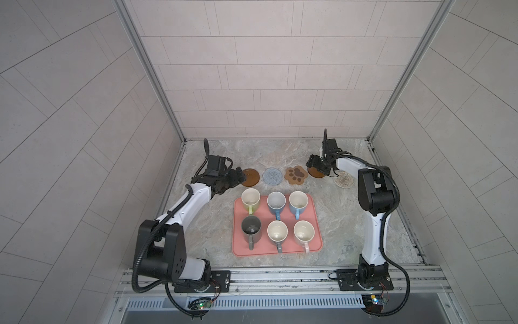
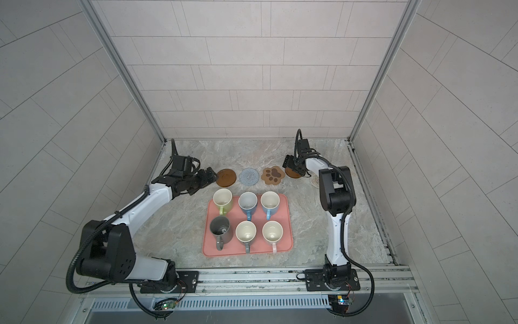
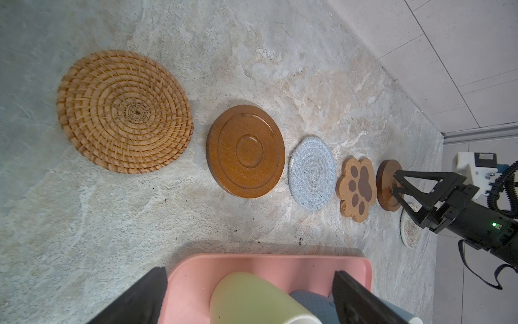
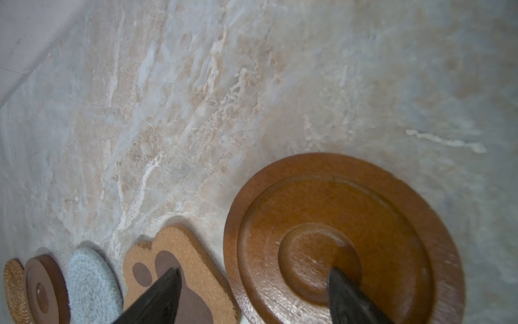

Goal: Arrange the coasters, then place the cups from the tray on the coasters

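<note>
Coaster arranging nearly done; six cups stand on the tray.
Right end effector, jaws wide and holding nothing, rests one fingertip in the centre hollow of the wooden disc, likely nudging it into the row on the bench; the beige mat, out of line just beside it, probably goes next. Left end effector, fully spread and empty, hovers near the green cup.
</note>
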`<state>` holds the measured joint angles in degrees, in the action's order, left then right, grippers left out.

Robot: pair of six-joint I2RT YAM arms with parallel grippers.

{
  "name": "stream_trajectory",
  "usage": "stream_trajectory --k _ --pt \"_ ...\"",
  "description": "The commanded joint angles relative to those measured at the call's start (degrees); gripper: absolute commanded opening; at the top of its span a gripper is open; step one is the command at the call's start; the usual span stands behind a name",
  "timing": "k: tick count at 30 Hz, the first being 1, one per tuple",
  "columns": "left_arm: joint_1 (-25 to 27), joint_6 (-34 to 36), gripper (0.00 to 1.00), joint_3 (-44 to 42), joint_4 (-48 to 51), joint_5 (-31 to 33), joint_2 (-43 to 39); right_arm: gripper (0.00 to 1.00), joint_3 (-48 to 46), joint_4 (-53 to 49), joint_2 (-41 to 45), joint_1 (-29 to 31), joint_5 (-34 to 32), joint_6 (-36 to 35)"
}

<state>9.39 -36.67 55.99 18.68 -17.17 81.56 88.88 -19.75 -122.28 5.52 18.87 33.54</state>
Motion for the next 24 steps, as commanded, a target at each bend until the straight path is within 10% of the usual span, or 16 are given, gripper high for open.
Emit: stream_trajectory --k 1,24 --pt "-0.2 -0.8 1.00 0.9 -0.6 0.1 0.1 0.84 -3.9 -8.3 -0.3 0.1 -2.0 -0.9" --pt "-0.2 -0.8 1.00 0.5 -0.3 0.4 -0.2 0.83 -11.1 -7.2 4.7 1.7 -1.9 -1.0"
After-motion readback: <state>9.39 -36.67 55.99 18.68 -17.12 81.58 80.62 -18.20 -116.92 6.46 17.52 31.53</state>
